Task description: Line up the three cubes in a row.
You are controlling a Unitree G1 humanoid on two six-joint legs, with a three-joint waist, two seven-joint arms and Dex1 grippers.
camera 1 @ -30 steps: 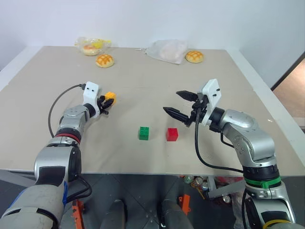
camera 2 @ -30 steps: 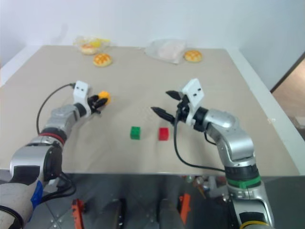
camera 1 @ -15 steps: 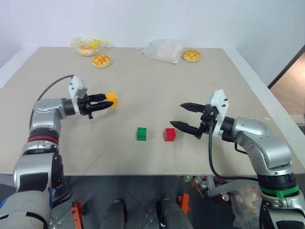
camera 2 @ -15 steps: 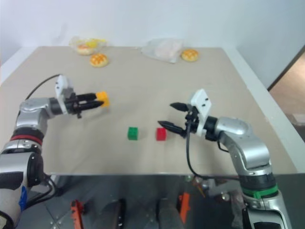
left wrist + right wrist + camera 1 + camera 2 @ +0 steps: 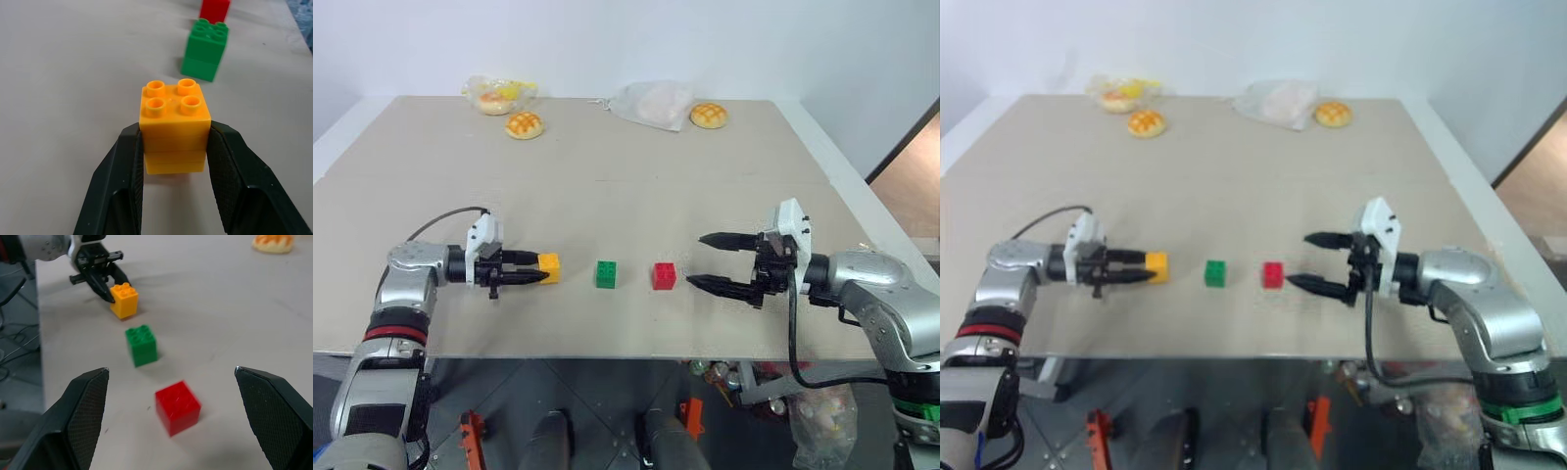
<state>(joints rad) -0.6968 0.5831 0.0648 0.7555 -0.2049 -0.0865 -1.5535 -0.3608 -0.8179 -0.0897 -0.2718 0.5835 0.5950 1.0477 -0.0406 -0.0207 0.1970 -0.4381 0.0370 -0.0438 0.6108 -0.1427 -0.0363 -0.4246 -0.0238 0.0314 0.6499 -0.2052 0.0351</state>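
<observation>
Progress: I have the orange-yellow cube point(image 5: 548, 266) brought level with the green cube point(image 5: 606, 274) and the red cube point(image 5: 664, 275), near the table's front edge; I judge the row nearly made.
Left: bringing the orange-yellow cube into line.
Left gripper point(image 5: 530, 268): clamped on the orange-yellow cube, which seems to sit on the table.
Right gripper point(image 5: 722, 262): wide apart, holding nothing, just beside the red cube.
Surface: beige table point(image 5: 636, 196), buns point(image 5: 527, 124) and bags at the far edge.
Room: white wall behind.

table point(image 5: 607, 186): beige | far edge: two buns point(image 5: 526, 124) point(image 5: 709, 115) | clear bag point(image 5: 651, 101) | yellow-filled bag point(image 5: 499, 94)
</observation>
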